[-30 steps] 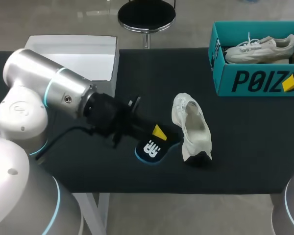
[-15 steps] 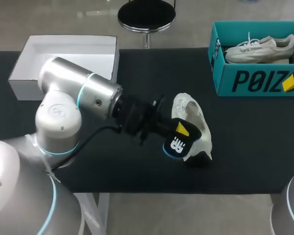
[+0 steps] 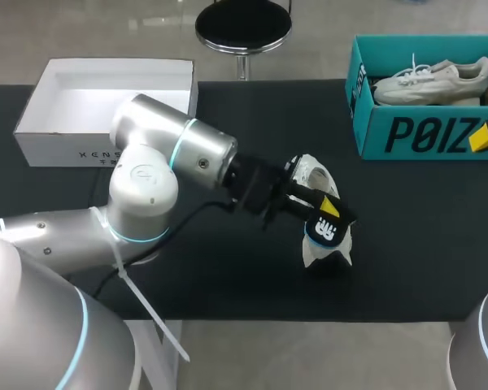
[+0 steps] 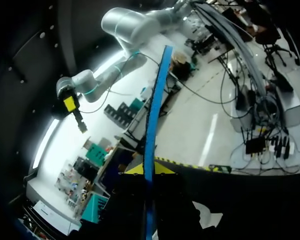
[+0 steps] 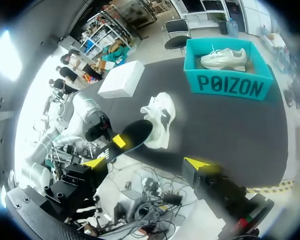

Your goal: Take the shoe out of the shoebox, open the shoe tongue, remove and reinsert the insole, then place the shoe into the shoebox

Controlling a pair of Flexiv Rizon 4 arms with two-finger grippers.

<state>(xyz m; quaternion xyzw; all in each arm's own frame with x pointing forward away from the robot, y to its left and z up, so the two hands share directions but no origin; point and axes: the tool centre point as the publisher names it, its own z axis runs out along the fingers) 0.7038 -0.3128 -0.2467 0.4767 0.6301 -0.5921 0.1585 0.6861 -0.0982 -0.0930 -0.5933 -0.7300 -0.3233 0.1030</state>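
Left gripper (image 3: 324, 210): clamped on black, blue-edged insole (image 3: 326, 232), held over white shoe (image 3: 308, 174) lying mid-table. Right gripper (image 5: 146, 163): fingers wide apart, empty. Teal shoebox (image 3: 423, 135): 2 o'clock from shoe, second shoe (image 3: 433, 80) inside. White box (image 3: 106, 110): 10 o'clock.

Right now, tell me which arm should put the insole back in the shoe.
Left. The left gripper holds the insole right over the shoe; the right gripper is open, empty and well away from it.
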